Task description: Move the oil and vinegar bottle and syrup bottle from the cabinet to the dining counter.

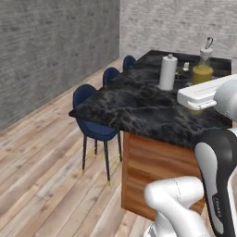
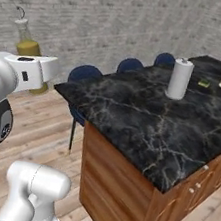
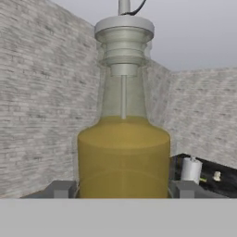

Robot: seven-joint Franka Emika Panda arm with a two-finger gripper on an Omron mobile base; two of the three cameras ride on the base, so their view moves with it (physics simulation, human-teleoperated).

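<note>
1. While the arm carries it, the oil and vinegar bottle (image 3: 123,152) sits upright betw. the two fingers (image 3: 62,189), one tip pressed to each side of its lower body; they're closed on the glass w/ no gap visible, so the bottle is held, not resting on anything.
2. Rel. to the dining desk (image 1: 139,109): in the left base view the bottle (image 1: 202,71) is up in the air, above desk level, not yet set down. In the right base view it (image 2: 27,46) hangs off the desk's near corner, over the floor side.
3. Risk: the hold is low on a tall bottle w/ smooth glass; a fast swing or a jolt from the base could tip it in the fingers or let it slide out.
4. Risk: if released before it's over the top, it'd drop to the wood floor (image 1: 41,171); if lowered too near the desk edge, it could topple off.
5. Risk: the paper-towel roll (image 1: 167,72) stands on the desk around the middle of its length; a placement path close to it could knock it over. Small items (image 2: 204,83) lie further back on the same top.
6. Surface: black marble w/ pale veins, flat, on a wooden base w/ cabinet doors (image 2: 189,201).
7. Room: blue stools (image 1: 92,125) along the desk's far long side, grey brick walls (image 1: 51,51), plank floor.
</note>
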